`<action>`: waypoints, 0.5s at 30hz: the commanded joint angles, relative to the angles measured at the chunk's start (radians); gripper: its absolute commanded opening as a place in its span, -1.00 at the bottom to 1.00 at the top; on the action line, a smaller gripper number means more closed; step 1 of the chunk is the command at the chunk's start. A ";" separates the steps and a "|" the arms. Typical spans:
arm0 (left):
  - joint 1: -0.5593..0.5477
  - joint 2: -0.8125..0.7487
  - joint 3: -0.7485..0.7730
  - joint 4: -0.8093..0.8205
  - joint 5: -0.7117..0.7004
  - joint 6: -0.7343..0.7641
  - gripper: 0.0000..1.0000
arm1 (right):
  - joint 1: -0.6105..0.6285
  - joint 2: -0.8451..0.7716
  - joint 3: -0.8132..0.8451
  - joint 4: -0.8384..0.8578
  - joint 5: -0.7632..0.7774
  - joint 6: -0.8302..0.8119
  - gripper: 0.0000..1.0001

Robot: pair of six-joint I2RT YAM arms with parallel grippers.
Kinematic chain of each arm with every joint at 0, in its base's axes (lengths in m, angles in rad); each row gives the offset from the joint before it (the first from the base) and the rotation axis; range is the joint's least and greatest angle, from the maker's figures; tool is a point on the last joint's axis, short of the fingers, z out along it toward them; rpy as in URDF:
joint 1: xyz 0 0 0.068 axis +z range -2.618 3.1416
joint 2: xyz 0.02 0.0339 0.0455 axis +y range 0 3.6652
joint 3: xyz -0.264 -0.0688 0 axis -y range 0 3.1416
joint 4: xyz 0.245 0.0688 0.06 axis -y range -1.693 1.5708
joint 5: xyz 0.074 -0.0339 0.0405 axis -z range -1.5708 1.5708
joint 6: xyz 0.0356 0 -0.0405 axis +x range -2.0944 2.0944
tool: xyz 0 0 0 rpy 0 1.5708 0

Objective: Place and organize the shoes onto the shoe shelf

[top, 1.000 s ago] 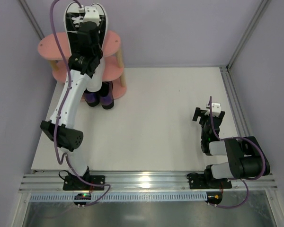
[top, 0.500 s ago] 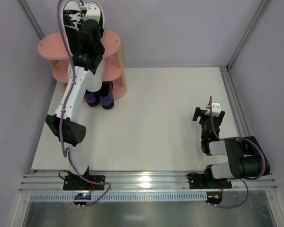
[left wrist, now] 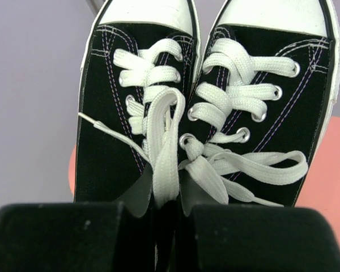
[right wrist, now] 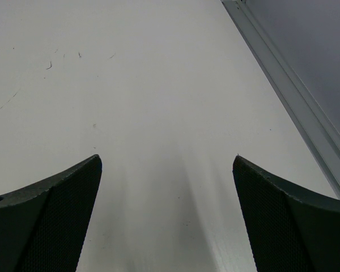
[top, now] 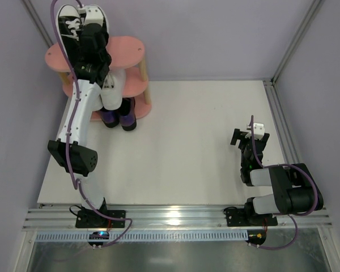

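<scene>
Left arm is reaching way up at the back-left corner, and the left tool (left wrist: 169, 226) is pinching the black sneakers (left wrist: 215, 107) together by their inner collars, fingers pressed nearly shut on the canvas between the two. The pair is hanging side by side, toes pointing at the back wall, above the shelf (top: 137, 85), with the pink top board (left wrist: 335, 187) peeking out on both sides under them. Can't tell if the soles are touching it yet. The purple shoes (top: 120, 120) are sitting on the bottom tier, toes poking out the front. The right tool (right wrist: 165, 161) is idling with fingers spread over the bare surface (right wrist: 158, 73), well away from everything.

Looks like the set-down step. Judging from the top view, the pair is sitting a bit toward the back-left of the board, so centering it first seems smart though the board is clearly wider than the pair. Then coming straight down, keeping both soles level, and only spreading the fingers once the soles are flat. That loose lace (left wrist: 164, 147) near the fingers could snag on the way out, so backing off slow is probably the move.
</scene>
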 commanded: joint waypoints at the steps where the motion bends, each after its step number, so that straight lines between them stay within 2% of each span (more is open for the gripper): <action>1: 0.018 -0.111 0.017 0.132 0.039 -0.034 -1.00 | -0.002 -0.012 0.013 0.075 -0.008 0.020 0.94; 6: 0.021 -0.123 -0.022 0.070 0.100 -0.075 -1.00 | -0.004 -0.012 0.013 0.077 -0.008 0.020 0.94; 15: 0.019 -0.155 -0.088 0.061 0.134 -0.142 -1.00 | -0.002 -0.012 0.013 0.075 -0.008 0.020 0.94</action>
